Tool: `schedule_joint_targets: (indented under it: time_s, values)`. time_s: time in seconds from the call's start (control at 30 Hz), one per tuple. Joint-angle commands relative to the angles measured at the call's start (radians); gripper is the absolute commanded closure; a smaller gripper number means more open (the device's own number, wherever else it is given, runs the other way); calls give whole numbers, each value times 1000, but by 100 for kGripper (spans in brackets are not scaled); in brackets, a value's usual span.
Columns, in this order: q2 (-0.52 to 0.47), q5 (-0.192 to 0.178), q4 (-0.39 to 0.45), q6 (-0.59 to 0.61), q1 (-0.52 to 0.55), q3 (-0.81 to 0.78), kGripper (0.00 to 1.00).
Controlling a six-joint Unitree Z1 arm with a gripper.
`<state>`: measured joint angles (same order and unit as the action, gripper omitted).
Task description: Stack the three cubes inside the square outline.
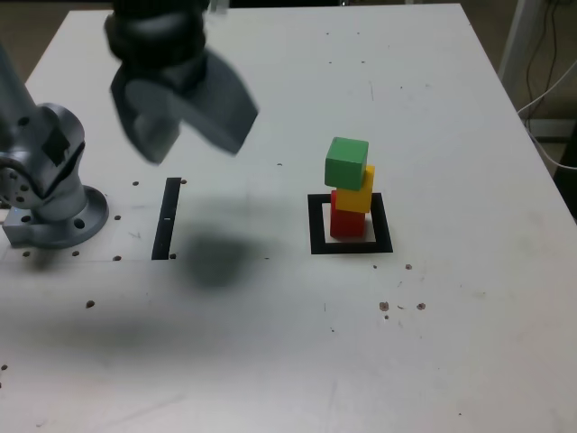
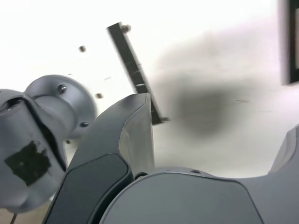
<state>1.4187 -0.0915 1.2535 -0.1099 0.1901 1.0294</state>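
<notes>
Three cubes stand stacked inside the black square outline (image 1: 350,244) in the exterior view: a red cube (image 1: 346,222) at the bottom, a yellow cube (image 1: 356,194) on it, a green cube (image 1: 346,162) on top, each a little offset. My gripper (image 1: 194,135) hangs high above the table toward the exterior view's left, well apart from the stack, jaws spread open and holding nothing. In the wrist view the gripper (image 2: 219,140) shows wide-open dark fingers (image 2: 126,140) over bare table; only a dark edge of the outline (image 2: 288,42) shows there.
A thin black strip (image 1: 168,218) lies on the white table (image 1: 451,343) between the arm's grey base (image 1: 45,194) and the outline; it also shows in the wrist view as a strip (image 2: 133,70). Small screw holes dot the tabletop. Cables hang past the table's edge at the exterior view's right.
</notes>
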Motion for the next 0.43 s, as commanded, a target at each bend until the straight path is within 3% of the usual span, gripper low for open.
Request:
schedule_joint_targets:
  time_s: [0.0,0.27,0.4]
  values:
    - [-12,4,-26,4,2,-47,1]
    - [-3,1,-125,6,-4,-184,0]
    - [6,22,-187,7,-8,-248,0]
